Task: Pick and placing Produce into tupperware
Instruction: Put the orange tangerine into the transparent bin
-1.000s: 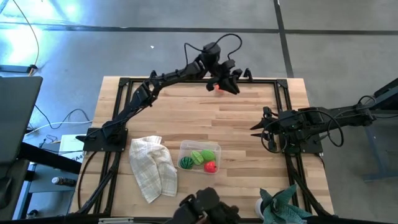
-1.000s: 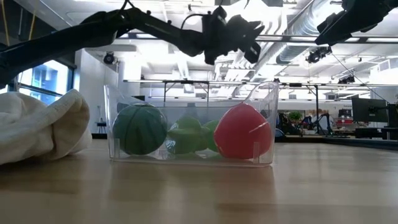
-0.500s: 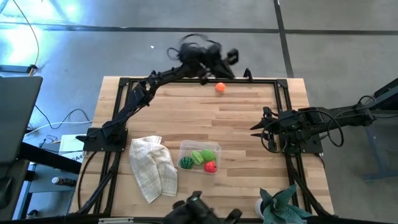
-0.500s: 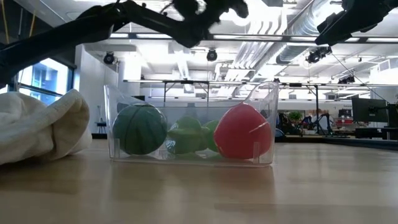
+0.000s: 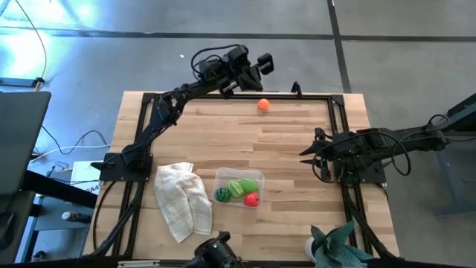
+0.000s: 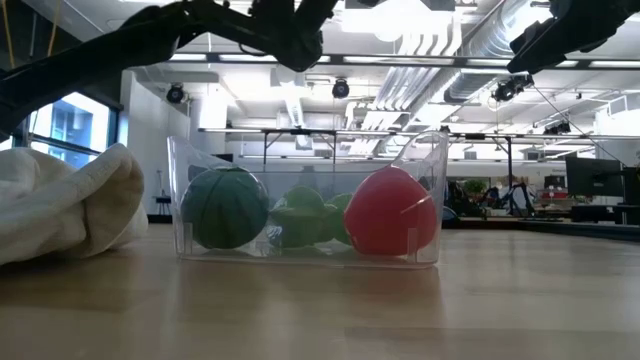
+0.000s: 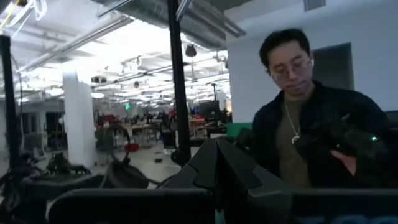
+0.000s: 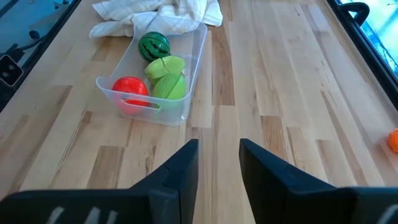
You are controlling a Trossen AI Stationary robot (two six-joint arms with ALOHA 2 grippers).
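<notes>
The clear tupperware (image 5: 239,187) stands near the table's front middle. It holds a round green piece (image 8: 153,45), a light-green piece (image 8: 166,78) and a red piece (image 8: 129,88). An orange piece (image 5: 262,105) lies alone on the wood near the far edge. My left gripper (image 5: 262,63) is raised beyond and above that edge, shut and empty, its fingers meeting in the left wrist view (image 7: 217,165). My right gripper (image 8: 219,155) waits at the table's right, open and empty, pointing toward the tupperware.
A white checked cloth (image 5: 182,199) lies bunched against the tupperware's left side. A teal spiky plant (image 5: 338,249) sits at the front right corner. A person (image 7: 305,124) stands beyond the front edge. Black frame rails (image 5: 338,112) run along the table's sides.
My left gripper has risen from just over the orange piece, gone up and toward the far left, and rolled. The orange piece stays on the table near the far edge.
</notes>
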